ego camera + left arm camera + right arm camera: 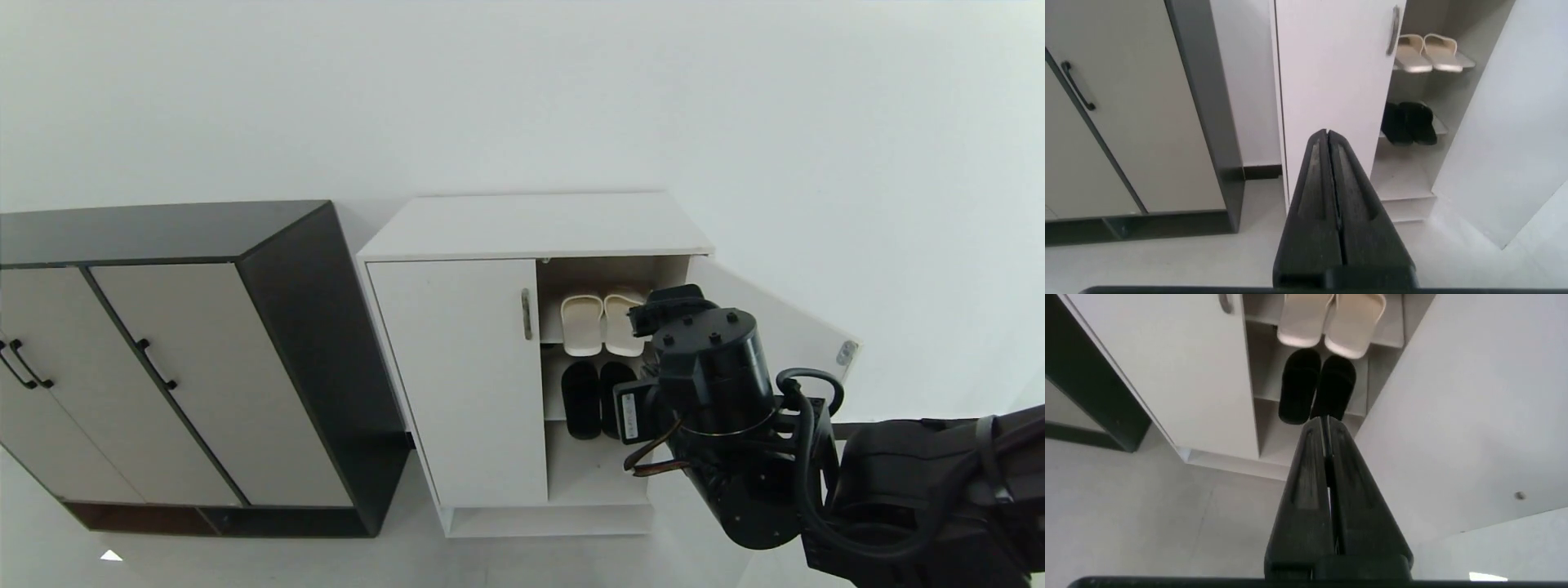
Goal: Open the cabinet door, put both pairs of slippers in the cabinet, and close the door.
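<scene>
Nearest in the head view, the right arm (pixel 718 392) stands before the open half of the white cabinet (pixel 531 224), between the shelves and the swung-out door (pixel 775 322). The white slippers (pixel 600 322) lie on the upper shelf and the black slippers (pixel 596 396) on the one below, so only closing seems left. The door could catch the black pair's ends, which seem to overhang their shelf, or strike the arm if swung too soon. In the left wrist view, the left pincer (pixel 1327 137) is pressed shut and empty, well apart from the cabinet. In the right wrist view, the right pincer (pixel 1328 425) is likewise closed on nothing, aimed at the black pair without touching; it might slip along the smooth door.
</scene>
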